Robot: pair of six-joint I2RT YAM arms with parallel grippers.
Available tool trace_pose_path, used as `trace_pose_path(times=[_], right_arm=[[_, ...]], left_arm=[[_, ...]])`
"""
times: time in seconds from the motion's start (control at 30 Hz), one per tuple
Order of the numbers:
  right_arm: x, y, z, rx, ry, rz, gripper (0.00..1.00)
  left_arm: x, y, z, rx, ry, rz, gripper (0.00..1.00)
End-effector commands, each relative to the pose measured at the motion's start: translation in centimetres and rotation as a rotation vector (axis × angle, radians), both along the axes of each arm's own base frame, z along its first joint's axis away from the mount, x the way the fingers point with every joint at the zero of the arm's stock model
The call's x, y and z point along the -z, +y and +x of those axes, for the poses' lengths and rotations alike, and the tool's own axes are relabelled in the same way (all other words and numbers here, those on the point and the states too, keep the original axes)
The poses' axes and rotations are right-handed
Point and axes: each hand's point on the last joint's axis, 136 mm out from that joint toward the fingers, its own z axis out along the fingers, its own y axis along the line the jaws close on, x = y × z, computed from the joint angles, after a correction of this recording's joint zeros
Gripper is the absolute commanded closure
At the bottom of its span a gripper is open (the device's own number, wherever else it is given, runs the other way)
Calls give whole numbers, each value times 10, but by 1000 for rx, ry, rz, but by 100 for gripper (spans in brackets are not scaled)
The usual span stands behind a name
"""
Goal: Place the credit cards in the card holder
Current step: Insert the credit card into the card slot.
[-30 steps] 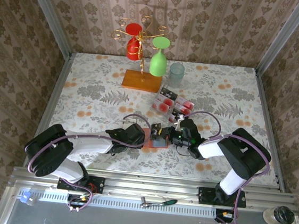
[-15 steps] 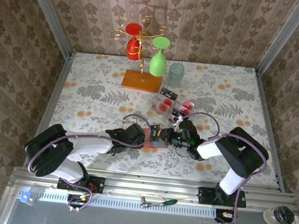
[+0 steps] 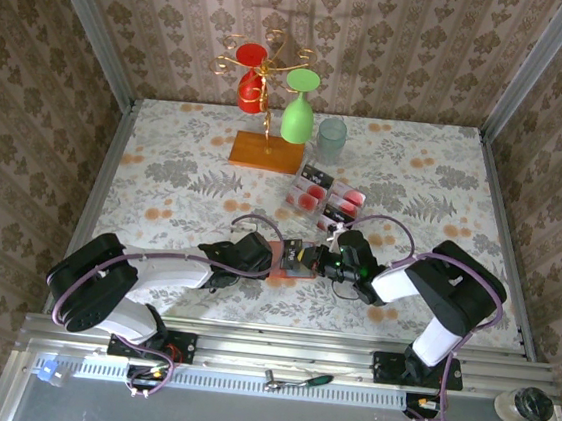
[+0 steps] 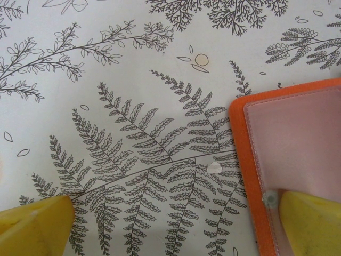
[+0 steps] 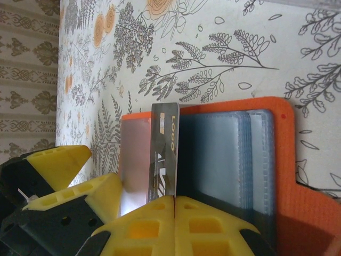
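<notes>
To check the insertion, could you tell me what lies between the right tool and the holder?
A card, pinched in the shut right tool, juts out over the open holder; the right wrist view shows it.

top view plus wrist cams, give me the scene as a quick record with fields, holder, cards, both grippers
card holder: lying open on the table, clear pockets showing
left gripper: open, one finger on the holder's pink flap
right gripper: shut on a card
held card: at the pockets' edge, unclear if in a pocket
loose cards: past the holder, near the glass rack
</notes>
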Motion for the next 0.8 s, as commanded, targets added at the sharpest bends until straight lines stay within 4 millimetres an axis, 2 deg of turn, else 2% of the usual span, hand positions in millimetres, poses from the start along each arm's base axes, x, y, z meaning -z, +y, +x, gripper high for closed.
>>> trace_pose_path(times=[0.0,0.77], right_arm=[[11,-4,-15,-32,34,-37,100],[17,-3,-29,-72,89,-84,100]], left_arm=[[5,5,-1,-16,4,29,0],[4,4,0,-15,1,26,0]])
